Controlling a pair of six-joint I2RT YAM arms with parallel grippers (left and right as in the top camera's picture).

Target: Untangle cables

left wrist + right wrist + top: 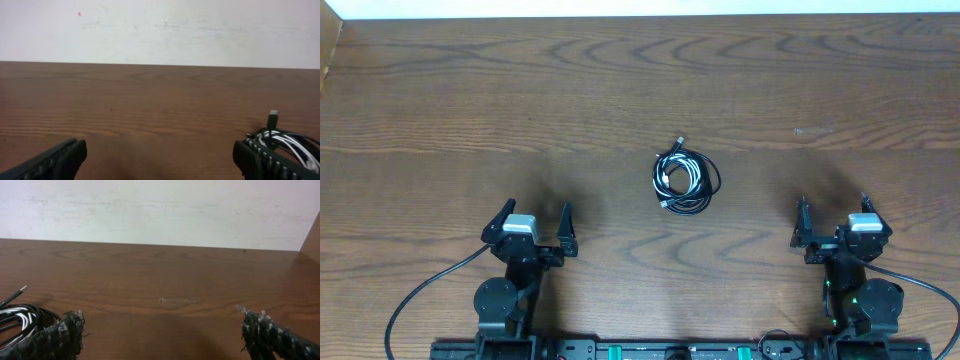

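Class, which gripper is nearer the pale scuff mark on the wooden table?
Right. The pale scuff mark lies straight ahead of the right gripper; the left gripper sits beyond the coiled black-and-white cables.

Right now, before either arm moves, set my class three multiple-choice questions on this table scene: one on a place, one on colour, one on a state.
1. Where does the cable bundle lie on the table?
A. Near the middle, lying free
B. At the far left corner
C. Hanging off the near edge

2. What colours are the tangled cords?
A. Red and blue
B. Black and white
C. All yellow

3. How do the left end effector and the right end effector stand?
A. Both shut on a cord
B. Left shut, right open
C. Both open, holding nothing

Answers:
1 A: the overhead view shows the coil at mid-table, touched by nothing.
2 B: white strands show among black ones in both wrist views.
3 C: each wrist view shows jaws spread wide with bare table between.
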